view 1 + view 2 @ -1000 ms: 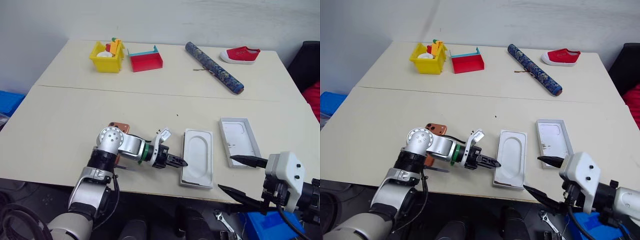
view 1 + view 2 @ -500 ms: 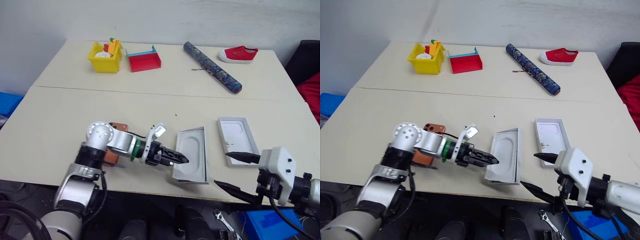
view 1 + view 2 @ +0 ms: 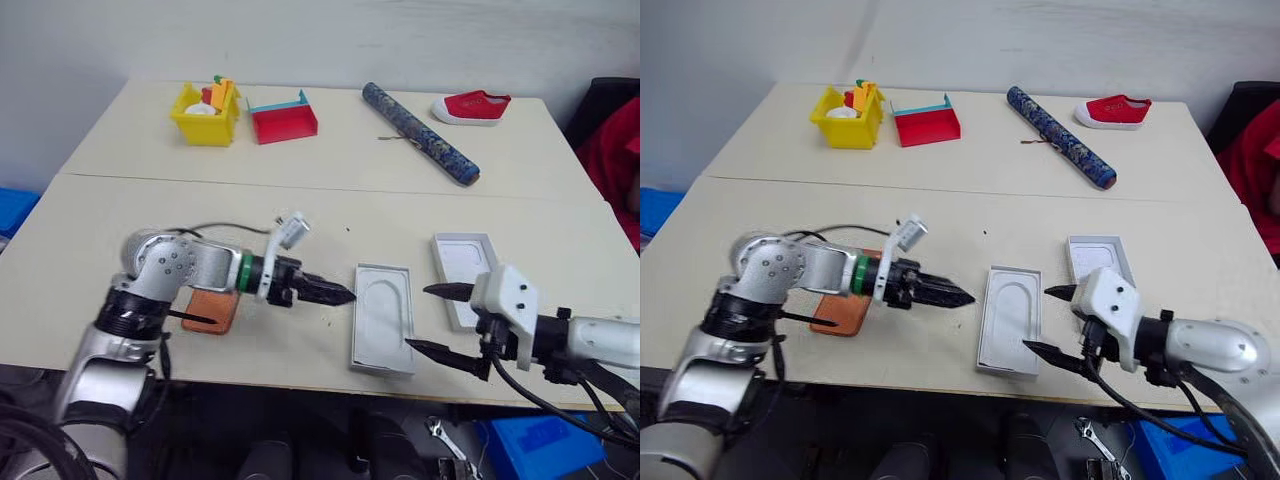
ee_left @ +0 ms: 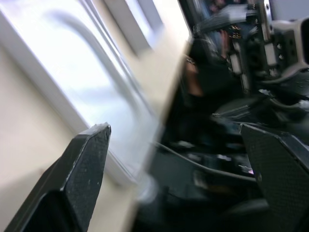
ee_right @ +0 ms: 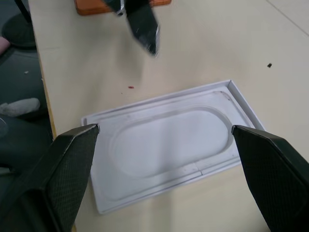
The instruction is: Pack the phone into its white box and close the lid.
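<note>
Left jaws (image 3: 335, 294) wide open, hold nothing, tips just beside insert (image 3: 385, 315), not touching, I think. Phone (image 3: 210, 308) flat on table (image 3: 300, 210), behind left jaws, under that arm. Right jaws (image 3: 437, 321) wide open, empty, at insert's other edge. Lid (image 3: 462, 268) flat, just past right jaws. Box maybe under insert, can't tell.

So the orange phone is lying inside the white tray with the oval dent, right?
No. In the left eye view the phone lies on the bare table, beside the left gripper, apart from the tray with the oval dent.
</note>
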Available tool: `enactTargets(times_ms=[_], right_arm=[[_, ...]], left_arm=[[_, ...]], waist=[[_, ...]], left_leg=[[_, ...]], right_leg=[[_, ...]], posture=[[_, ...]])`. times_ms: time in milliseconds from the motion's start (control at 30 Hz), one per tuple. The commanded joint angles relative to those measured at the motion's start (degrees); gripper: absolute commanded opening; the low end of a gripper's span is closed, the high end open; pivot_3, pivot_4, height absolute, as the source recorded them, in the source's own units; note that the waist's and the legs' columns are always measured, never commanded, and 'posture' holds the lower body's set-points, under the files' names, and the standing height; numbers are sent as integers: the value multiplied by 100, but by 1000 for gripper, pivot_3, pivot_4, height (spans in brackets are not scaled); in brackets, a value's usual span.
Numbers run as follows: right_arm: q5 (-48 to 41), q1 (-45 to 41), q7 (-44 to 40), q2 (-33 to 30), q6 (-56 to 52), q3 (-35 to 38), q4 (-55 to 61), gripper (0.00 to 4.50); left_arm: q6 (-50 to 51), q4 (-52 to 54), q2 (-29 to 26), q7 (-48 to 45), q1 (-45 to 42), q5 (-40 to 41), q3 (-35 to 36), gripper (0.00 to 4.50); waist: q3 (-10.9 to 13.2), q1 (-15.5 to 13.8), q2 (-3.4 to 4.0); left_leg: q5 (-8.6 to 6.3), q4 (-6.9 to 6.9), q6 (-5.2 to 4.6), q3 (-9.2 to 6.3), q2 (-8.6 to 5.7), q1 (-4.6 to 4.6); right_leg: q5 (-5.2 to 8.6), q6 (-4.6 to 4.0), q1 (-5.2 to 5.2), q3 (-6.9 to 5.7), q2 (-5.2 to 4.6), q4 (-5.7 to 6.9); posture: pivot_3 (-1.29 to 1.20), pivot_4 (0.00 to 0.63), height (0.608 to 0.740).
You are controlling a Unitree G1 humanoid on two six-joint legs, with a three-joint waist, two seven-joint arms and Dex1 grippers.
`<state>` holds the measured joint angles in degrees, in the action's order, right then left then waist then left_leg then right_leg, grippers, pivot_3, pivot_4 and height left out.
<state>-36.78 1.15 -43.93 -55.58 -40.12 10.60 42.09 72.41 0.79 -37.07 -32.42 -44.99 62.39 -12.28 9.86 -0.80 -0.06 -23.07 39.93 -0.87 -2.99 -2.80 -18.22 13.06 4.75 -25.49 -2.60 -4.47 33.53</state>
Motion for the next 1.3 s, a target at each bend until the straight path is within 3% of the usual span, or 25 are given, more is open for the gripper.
enactTargets(times_ms=[33, 200, 433, 467, 500, 900, 1067, 1200, 1300], right_arm=[[282, -529, 101, -1, -172, -572, -205, 4087], [937, -1253, 257, 103, -356, -1506, -698, 2509], [1762, -1788, 151, 146, -315, -2376, -1175, 63], [1965, -1861, 153, 165, -222, -2535, -1294, 0], [2214, -1947, 182, 196, -94, -2706, -1461, 0], [3225, -2489, 238, 1004, 504, -3054, -2514, 0], [2525, -2177, -98, 990, 111, -2430, -1506, 0], [1538, -1603, -647, 664, -501, -1818, -392, 0], [1442, -1113, -884, 264, -495, -1762, -134, 0]], left_arm=[[-1709, 462, -344, -1482, 190, -1211, -268, 4084], [-3297, 741, -552, -2870, 556, -2104, -225, 2650], [-3759, 776, -233, -3043, 725, -2621, -83, 424], [-3766, 767, -199, -3038, 728, -2668, -77, 65], [-3763, 761, -167, -3034, 736, -2716, -76, 24], [-3626, 714, 71, -3031, 753, -2922, 6, 24], [-3545, 728, 125, -3020, 784, -2915, 51, 24], [-3459, 758, 137, -3069, 815, -2867, 66, 24], [-3465, 778, 160, -3112, 850, -2907, 30, 24]], waist=[[2, -33, 5], [4, -80, 7], [5, -72, 6], [5, -66, 6], [5, -64, 6], [5, -53, 5], [5, -71, 6], [6, -71, 7], [6, -76, 6]], left_leg=[[0, 0, 0, -2, 0, 0], [0, 2, -6, -12, 1, -20], [-2, 5, -29, -22, -2, -40], [-3, 5, -31, -21, -3, -40], [-3, 5, -32, -21, -3, -40], [-2, 5, -35, -22, -2, -37], [-2, 5, -35, -25, -2, -40], [-2, 5, -35, -35, -2, -53], [-3, 8, -37, -39, -4, -54]], right_leg=[[0, 0, 0, -1, -1, 0], [0, -1, -7, -13, -6, -14], [-7, 10, -8, -21, -8, -30], [-7, 11, -8, -20, -8, -28], [-8, 11, -8, -20, -8, -24], [-8, 12, -9, -20, -6, -8], [-8, 12, -9, -23, -6, -9], [-8, 12, -15, -30, -7, -13], [-9, 14, -13, -33, -8, -17]], posture=[[0, 150, 740], [0, 150, 740], [0, 150, 740], [0, 150, 740], [0, 150, 740], [0, 150, 740], [0, 150, 740], [0, 150, 740], [0, 150, 740]])
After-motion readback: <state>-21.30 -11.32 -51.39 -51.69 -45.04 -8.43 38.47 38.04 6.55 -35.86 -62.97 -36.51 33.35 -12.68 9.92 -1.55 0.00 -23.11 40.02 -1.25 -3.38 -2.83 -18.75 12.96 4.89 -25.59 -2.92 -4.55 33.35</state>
